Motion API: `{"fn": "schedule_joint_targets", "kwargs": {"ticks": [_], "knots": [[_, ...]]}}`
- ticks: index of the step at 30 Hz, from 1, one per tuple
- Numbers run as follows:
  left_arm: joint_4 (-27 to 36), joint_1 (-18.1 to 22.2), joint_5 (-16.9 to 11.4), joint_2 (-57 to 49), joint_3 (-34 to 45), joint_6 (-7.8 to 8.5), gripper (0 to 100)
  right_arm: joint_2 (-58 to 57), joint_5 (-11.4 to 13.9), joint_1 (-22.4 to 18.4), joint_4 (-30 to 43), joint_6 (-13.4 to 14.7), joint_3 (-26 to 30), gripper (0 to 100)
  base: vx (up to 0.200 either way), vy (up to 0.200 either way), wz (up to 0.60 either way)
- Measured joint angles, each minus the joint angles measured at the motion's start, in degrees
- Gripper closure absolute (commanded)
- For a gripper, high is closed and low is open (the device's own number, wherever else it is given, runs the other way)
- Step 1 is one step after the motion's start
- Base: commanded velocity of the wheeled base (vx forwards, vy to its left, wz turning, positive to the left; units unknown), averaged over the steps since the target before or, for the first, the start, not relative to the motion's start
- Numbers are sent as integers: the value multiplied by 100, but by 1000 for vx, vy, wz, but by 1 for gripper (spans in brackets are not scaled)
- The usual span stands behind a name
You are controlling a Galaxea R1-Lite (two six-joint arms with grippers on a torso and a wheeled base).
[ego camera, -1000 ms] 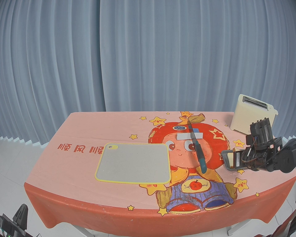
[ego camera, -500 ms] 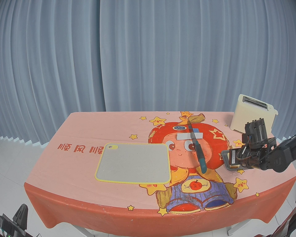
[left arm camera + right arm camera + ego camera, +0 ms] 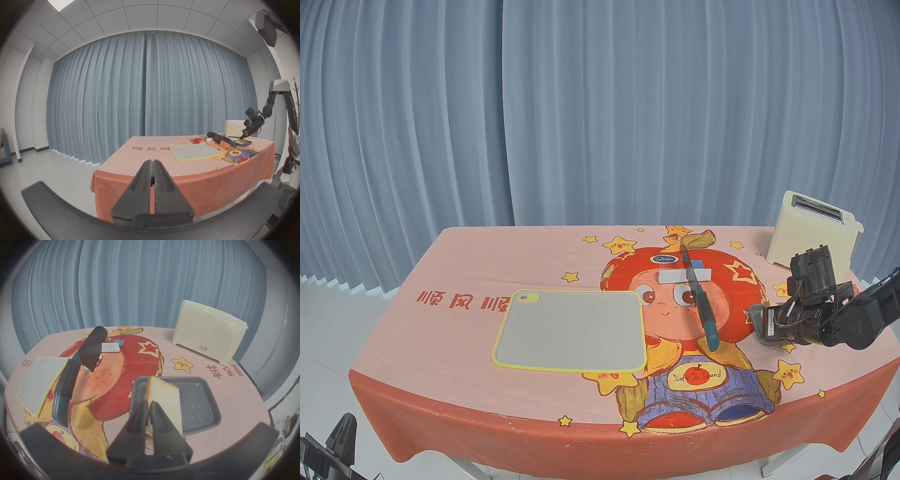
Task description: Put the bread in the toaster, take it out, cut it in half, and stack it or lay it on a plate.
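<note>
A slice of bread (image 3: 165,399) stands on edge in a dark grey tray (image 3: 203,408) at the table's right side. My right gripper (image 3: 149,404) is shut on the slice's near edge, low over the tray (image 3: 758,320). In the head view the right gripper (image 3: 769,322) hides the bread. The cream toaster (image 3: 812,230) stands behind it at the far right corner, slots up. A knife (image 3: 701,303) with a teal handle and a sheathed blade lies mid-table. My left gripper (image 3: 152,184) is shut on nothing, hanging low beyond the table's left front corner.
A grey cutting board (image 3: 572,330) with a yellow rim lies left of the knife. A small white card (image 3: 678,275) and a blue one rest under the blade. The table's front edge runs well away from the tray. A blue curtain hangs behind.
My right gripper has come down toward the tray with the bread, and the wrist has dropped. The slice, visible in the head view a second ago, is now hidden. The left arm has kept still.
</note>
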Motion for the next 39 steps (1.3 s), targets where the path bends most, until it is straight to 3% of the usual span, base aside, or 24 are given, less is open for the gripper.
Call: {"fn": "schedule_joint_targets", "kwargs": {"ticks": [39], "knots": [[0, 0, 0, 0, 0, 4, 100, 226, -11, -46, -325, -30, 13, 100, 0, 0, 0]]}}
